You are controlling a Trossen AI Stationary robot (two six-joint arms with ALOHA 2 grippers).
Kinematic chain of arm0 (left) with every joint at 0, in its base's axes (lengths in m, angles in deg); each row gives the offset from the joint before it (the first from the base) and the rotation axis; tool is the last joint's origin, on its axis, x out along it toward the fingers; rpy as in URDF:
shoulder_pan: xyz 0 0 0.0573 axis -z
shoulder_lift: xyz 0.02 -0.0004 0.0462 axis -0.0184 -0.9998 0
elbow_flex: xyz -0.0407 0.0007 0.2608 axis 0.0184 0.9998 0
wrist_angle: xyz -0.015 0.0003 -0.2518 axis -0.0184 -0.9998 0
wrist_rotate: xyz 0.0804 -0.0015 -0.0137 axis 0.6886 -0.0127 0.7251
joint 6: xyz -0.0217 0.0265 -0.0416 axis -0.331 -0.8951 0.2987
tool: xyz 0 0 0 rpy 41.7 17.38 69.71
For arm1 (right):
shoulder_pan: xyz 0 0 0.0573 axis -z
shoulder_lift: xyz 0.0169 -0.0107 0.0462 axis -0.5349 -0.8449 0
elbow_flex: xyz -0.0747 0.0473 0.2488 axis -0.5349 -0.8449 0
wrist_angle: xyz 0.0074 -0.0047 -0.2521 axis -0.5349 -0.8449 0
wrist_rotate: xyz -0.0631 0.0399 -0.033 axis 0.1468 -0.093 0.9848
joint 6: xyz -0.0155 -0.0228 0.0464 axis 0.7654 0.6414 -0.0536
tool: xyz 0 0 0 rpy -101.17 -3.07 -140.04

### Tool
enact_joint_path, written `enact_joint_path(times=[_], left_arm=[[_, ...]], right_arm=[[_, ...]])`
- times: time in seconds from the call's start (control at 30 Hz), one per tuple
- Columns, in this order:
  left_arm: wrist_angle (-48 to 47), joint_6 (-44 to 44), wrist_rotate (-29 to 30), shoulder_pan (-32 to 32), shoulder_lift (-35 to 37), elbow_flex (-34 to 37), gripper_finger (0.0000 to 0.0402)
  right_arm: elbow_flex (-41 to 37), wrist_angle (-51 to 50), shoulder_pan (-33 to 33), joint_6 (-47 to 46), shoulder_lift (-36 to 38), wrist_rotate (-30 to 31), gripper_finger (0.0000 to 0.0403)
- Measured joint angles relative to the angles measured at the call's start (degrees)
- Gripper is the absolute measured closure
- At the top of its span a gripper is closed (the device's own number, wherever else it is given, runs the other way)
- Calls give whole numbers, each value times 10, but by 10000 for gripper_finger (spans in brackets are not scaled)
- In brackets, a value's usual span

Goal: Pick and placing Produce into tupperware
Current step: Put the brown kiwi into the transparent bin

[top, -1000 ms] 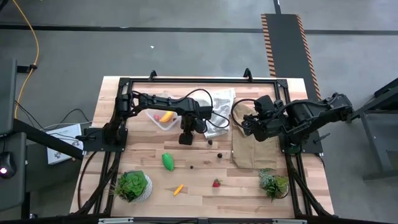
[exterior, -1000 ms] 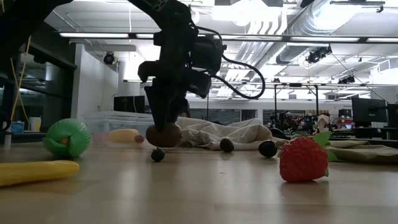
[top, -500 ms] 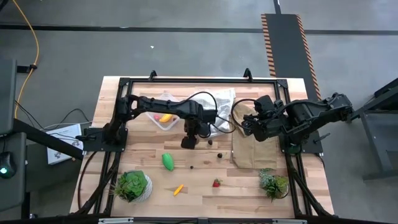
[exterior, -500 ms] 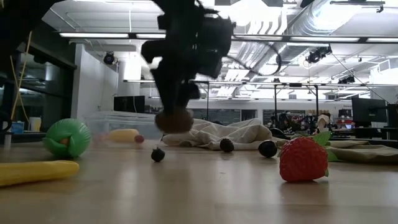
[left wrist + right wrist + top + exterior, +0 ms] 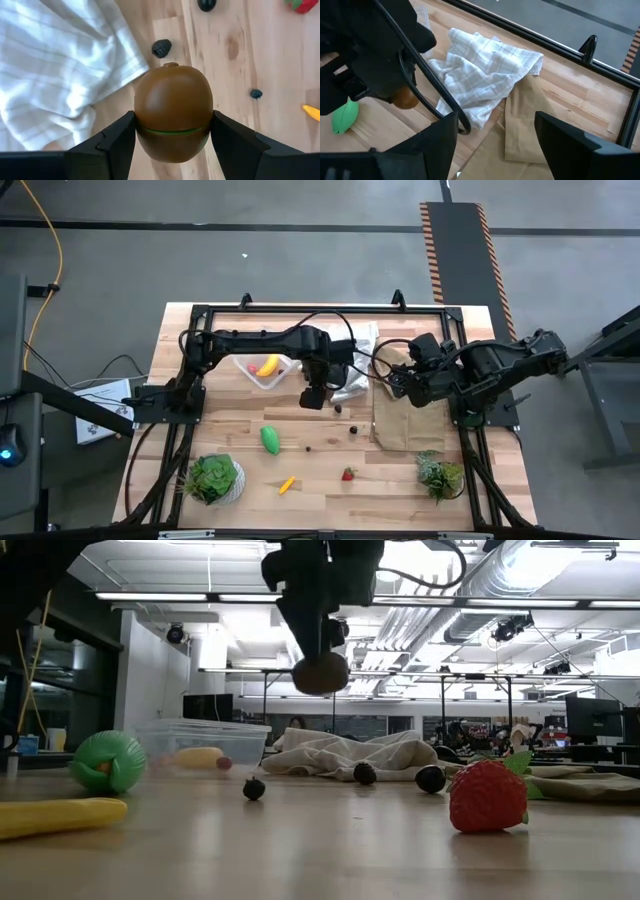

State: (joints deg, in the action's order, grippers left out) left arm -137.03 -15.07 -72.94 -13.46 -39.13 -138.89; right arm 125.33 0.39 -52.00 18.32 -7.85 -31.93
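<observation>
- The left gripper (image 5: 172, 131) grips a brown kiwi (image 5: 173, 111) tight btw both fingers (image 5: 111, 141). In the left wrist view its long axis runs up-down the frame, w/ the little stem nub at the top end.
- In the low view the kiwi (image 5: 320, 672) hangs high in the upper middle, well above the wood table (image 5: 330, 840).
- Half a sec ago it was lower, near the table. Now it's up higher and moved toward the frame's top in the high view.
- The clear tupperware (image 5: 262, 369) sits upper left of centre in the high view, w/ a yellow banana piece (image 5: 267, 365) inside.
- A white checked cloth (image 5: 352, 365) lies just right of the gripper.
- Dark berries (image 5: 254, 788), a red strawberry (image 5: 487, 796) and a green oval (image 5: 108, 762) lie on the table, none under the kiwi's way.
- The right gripper (image 5: 397, 384) waits at centre right, over a brown paper bag (image 5: 408, 425). Its fingers are spread apart, holding nothing.
</observation>
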Motion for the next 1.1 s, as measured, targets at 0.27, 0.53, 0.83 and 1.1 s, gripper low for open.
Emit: enact_joint_path(times=[0.27, 0.53, 0.83, 1.1], left_arm=[[-28, 2, 14, -12, 0, -21, 184], [-49, -3, 16, -32, 19, -29, 180], [-52, -3, 19, -88, 80, -29, 179], [-49, 0, 18, -157, 152, -29, 179]], right_arm=[[0, 1, 0, 5, 15, 1, 148], [0, 7, 0, 11, 37, 18, 148], [0, 7, 0, 10, 41, 25, 148], [0, 15, 0, 4, 41, 25, 148]])
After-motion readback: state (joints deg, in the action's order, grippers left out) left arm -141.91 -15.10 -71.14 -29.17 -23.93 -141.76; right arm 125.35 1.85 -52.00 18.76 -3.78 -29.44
